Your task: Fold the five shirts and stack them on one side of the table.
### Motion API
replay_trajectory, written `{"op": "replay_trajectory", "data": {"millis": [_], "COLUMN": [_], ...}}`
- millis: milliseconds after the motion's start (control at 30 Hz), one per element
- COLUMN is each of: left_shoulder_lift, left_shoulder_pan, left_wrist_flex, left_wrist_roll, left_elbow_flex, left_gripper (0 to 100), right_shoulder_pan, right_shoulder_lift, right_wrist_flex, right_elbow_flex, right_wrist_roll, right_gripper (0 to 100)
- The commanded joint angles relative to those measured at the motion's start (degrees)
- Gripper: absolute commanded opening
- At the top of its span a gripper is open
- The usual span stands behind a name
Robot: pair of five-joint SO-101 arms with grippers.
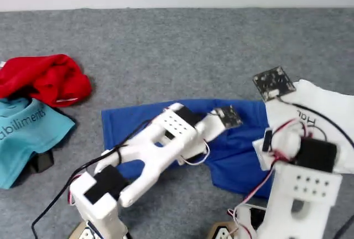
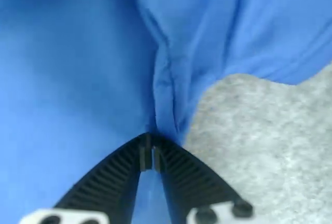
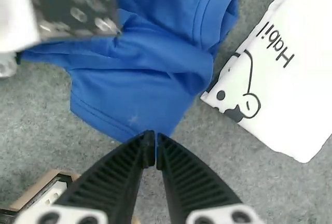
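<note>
Grey felt-like covering (image 1: 177,51) spans the table. We note four shirts in the high view.

1. Blue shirt (image 1: 238,159): lies spread but rumpled at table centre, approx. between the two arms. One short sleeve points toward the white shirt.
2. White shirt (image 1: 332,112): lies flat at the right edge of the high view, black print facing up, just beside the blue shirt's sleeve. We cannot tell whether the two touch.
3. Red shirt (image 1: 50,78): bunched in a heap at the far left, well apart from the blue one.
4. Teal shirt (image 1: 27,134): lies in front of the red shirt and touches it. A dark object (image 1: 41,161) shows from under its near edge.

Left gripper (image 2: 150,156): jaws pinched together on a raised ridge of blue fabric. The cloth creases away from the tips, with grey covering to one side.

Right gripper (image 3: 155,149): jaws together, tips pointing at the blue shirt's hem, with grey covering around them. We see no cloth between the fingers. The left arm's wrist (image 3: 62,1) sits over the blue shirt in the right wrist view.
</note>
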Motion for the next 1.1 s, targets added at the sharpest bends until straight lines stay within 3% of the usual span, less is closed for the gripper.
{"op": "replay_trajectory", "data": {"millis": [0, 133, 267, 500, 800, 1067], "left_shoulder_lift": [-0.97, -5.80, -9.85, -3.52, 0.88, -5.54], "left_shoulder_pan": [2.90, 4.75, 2.37, -0.53, 7.12, 1.41], "left_wrist_flex": [1.67, 2.90, -0.26, -5.71, 1.14, 5.27], "left_wrist_roll": [0.00, -0.18, -0.97, -0.88, -1.14, -1.23], "left_elbow_flex": [-2.59, -2.51, -3.03, -3.12, -2.95, -2.95], "left_gripper": [1, 1, 1, 1, 1, 1], "right_shoulder_pan": [0.66, 0.66, 0.66, 0.66, 0.66, 0.75], "right_shoulder_lift": [-4.35, -6.46, -6.90, -6.81, -6.55, -6.55], "right_wrist_flex": [2.24, 2.33, 2.33, 2.33, 2.33, 2.33], "right_elbow_flex": [0.44, 0.62, 0.62, 0.62, 0.70, 0.70], "right_wrist_roll": [-0.35, -0.35, -0.35, -0.44, -0.44, -0.44], "right_gripper": [1.3, 1.3, 1.3, 1.3, 1.3, 1.2]}}
